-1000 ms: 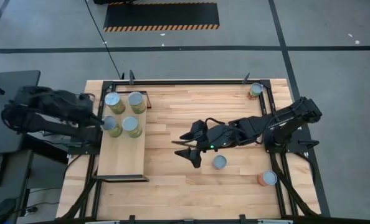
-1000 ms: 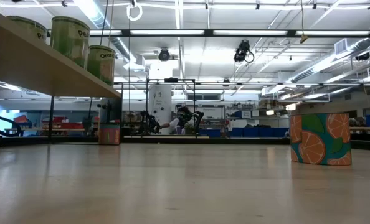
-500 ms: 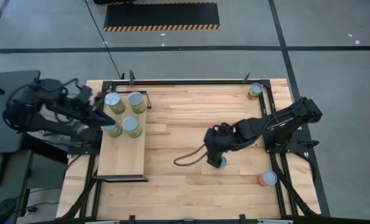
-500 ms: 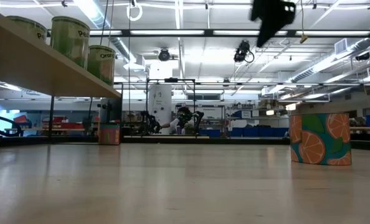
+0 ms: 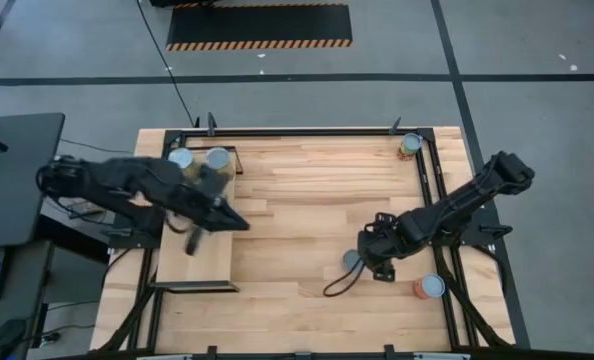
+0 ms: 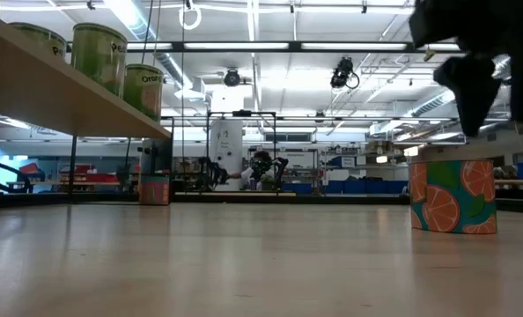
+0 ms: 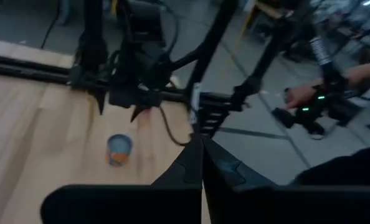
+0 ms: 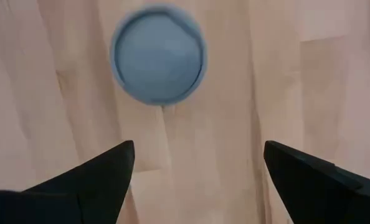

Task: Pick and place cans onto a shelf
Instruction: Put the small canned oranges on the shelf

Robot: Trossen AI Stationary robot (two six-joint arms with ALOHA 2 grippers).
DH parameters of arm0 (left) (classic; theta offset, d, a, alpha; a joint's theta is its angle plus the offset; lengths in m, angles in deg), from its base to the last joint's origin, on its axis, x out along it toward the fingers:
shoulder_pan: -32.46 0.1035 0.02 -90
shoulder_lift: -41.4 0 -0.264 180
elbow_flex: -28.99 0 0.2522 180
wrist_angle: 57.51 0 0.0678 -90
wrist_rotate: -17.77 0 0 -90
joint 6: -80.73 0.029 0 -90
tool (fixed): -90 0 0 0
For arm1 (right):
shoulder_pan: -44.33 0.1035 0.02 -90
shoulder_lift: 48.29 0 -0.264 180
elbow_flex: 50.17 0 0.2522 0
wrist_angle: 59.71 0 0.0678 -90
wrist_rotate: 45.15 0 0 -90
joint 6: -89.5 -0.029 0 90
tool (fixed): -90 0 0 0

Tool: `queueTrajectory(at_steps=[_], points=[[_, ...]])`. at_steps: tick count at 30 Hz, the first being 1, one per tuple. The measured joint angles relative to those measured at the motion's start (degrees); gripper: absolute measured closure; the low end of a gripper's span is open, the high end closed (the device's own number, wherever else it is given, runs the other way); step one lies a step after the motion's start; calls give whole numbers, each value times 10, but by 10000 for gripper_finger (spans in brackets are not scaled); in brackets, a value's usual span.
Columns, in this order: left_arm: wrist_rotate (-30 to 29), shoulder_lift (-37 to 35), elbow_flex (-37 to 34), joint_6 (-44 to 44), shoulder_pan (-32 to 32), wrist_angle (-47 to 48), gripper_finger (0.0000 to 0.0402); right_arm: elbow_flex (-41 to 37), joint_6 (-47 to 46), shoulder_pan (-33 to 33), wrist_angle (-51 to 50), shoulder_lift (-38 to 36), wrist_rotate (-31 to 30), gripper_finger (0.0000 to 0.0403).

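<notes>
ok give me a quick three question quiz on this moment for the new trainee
1. True or false: the right gripper is shut on a can.
2. In the high view, how many cans stand on the tabletop, off the shelf? A) one B) three C) six
3. Which gripper is over the shelf?

Key
1. False: its fingers are spread, and the blue-topped can lies ahead of them, untouched.
2. B
3. The left gripper.
</notes>
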Motion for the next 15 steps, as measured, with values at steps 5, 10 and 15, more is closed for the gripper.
queueTrajectory(at_steps=[5,10,15], points=[[-38,74,0,-7,-32,-44,396,-74,49,-3,94,-2,22,45],[-52,139,0,-32,-43,-46,388,-93,96,-3,209,34,23,54],[-66,180,0,-58,-58,-46,350,-78,133,-12,333,80,-5,55]])
